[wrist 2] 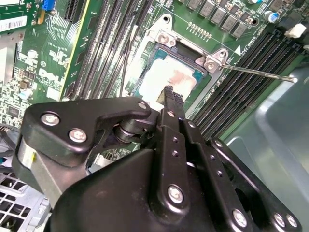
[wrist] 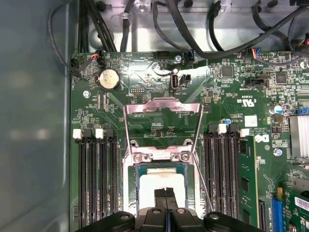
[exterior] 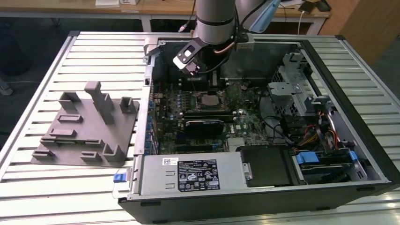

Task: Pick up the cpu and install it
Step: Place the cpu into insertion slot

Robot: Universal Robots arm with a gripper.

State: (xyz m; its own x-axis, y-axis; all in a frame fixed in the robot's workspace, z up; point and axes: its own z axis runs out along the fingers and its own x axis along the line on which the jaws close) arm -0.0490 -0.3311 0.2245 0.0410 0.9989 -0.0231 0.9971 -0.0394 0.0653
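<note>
We see a slatted tabletop (exterior: 93, 56) that carries an open case (exterior: 250, 199), which lies flat and takes up the middle and the half toward the exterior view's right. A grey fixture (exterior: 81, 136) stands close beside it, on the exterior view's left. The arm (exterior: 216, 14) comes in over the far edge and reaches down into the far part of the case. A power supply (exterior: 187, 176) sits along the case's near wall. The motherboard (exterior: 244, 124) covers the floor beyond it.

In both wrist views we look down the gripper (wrist 2: 169, 92) (wrist: 166, 193) onto the socket (wrist: 159, 155). Memory slots (wrist: 96, 174) run along both sides of it. The socket's load plate (wrist: 161, 113) is swung back and lies open over the board. Its thin lever (wrist 2: 256, 72) sticks out to one side.

The cpu (wrist 2: 166, 72) (wrist: 147, 188) lies flat inside the socket, its top smeared pale. In the exterior view we find it in the board's far half (exterior: 209, 99), under the arm.

The fingers (wrist 2: 170, 99) are pressed together with only a thin seam between them. Their tips are directly over the cpu's middle, grasping nothing. We cannot tell whether they touch it.
</note>
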